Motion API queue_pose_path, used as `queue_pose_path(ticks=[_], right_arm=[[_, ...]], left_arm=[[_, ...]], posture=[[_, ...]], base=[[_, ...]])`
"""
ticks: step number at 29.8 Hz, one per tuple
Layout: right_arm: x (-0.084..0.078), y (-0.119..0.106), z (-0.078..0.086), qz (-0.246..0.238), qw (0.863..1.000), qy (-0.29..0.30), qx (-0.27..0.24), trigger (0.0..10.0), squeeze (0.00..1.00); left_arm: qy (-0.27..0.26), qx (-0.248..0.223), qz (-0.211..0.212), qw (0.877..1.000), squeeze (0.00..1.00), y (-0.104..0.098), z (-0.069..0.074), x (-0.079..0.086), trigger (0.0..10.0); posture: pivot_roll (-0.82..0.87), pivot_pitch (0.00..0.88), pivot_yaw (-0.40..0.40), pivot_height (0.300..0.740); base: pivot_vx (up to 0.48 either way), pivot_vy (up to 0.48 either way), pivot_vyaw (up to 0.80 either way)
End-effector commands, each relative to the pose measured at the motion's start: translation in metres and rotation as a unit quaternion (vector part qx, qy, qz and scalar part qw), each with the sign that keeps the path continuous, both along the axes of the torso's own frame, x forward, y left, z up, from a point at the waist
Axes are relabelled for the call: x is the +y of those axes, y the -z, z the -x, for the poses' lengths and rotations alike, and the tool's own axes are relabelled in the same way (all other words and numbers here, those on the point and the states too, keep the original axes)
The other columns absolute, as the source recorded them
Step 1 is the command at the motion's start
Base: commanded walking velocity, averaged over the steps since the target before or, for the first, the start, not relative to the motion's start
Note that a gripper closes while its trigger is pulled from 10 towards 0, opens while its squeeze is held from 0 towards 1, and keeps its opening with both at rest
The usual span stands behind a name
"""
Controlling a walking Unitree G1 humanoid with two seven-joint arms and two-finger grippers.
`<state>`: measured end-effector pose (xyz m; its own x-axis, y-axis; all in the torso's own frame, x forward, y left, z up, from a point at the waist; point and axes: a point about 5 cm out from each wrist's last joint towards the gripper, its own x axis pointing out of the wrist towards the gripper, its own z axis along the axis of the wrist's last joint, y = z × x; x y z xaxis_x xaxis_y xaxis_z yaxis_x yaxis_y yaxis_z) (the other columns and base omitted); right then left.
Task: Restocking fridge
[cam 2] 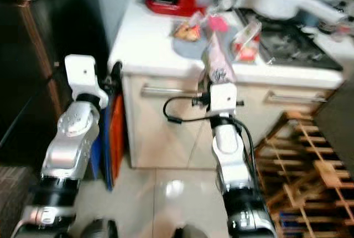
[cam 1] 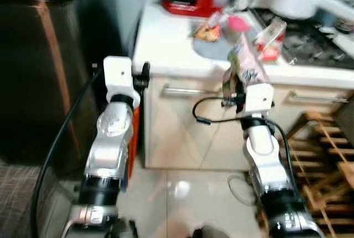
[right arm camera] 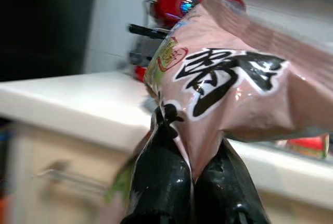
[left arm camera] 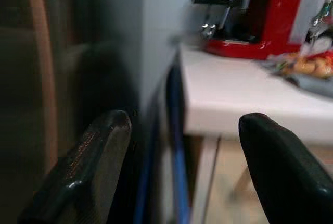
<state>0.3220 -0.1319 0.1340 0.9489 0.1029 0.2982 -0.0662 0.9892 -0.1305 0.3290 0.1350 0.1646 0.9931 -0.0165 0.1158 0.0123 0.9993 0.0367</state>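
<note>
Kitchen, tiled floor (cam 1: 182,188) nearest. Right claw (right arm camera: 193,169) clamped on pink snack pouch (right arm camera: 229,94), lifted before white counter (cam 1: 166,44). Pouch likely light, soft, slippery; pinch crimped edge. Left claw (left arm camera: 182,151) wide open, empty. Dark fridge (cam 1: 33,66) at nine o'clock.

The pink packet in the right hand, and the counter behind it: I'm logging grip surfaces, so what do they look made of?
Pink packet: looks like thin glossy plastic film, creased and shiny where the right hand pinches it. Counter: smooth white top, probably laminate or stone; the blur leaves it open.
</note>
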Motion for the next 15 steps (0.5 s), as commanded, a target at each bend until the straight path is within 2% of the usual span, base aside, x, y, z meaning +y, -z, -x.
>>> queue_pose_path(ticks=[1, 8, 14, 15], right_arm=[[-0.006, -0.003, -0.001, -0.011, 1.0, 0.009, -0.006, 0.0, 0.0], [-0.001, 0.006, 0.0, -0.026, 1.0, -0.001, 0.012, 0.0, 0.0], [-0.001, 0.021, 0.002, -0.049, 0.997, -0.004, 0.054, 0.0, 0.0], [-0.004, 0.027, 0.003, -0.055, 0.996, -0.003, 0.068, 0.0, 0.0]], left_arm=[[0.014, -0.017, -0.007, 1.0, 0.0, -0.009, -0.003, -0.008, 10.0], [0.026, -0.017, -0.018, 0.999, 0.0, -0.01, -0.012, -0.009, 10.0], [0.024, 0.003, -0.018, 1.0, 0.0, 0.002, -0.011, 0.0, 10.0], [0.02, 0.013, -0.026, 0.999, 0.0, 0.009, -0.01, 0.005, 10.0]], posture=[[-0.1, 0.0, -0.027, 0.74], [-0.11, 0.0, 0.004, 0.74], [-0.11, 0.0, 0.011, 0.74], [-0.11, 0.0, 0.007, 0.74]], base=[[-0.379, 0.0, 0.0], [-0.372, 0.0, 0.0], [0.0, 0.0, 0.0], [0.0, -0.48, 0.0]])
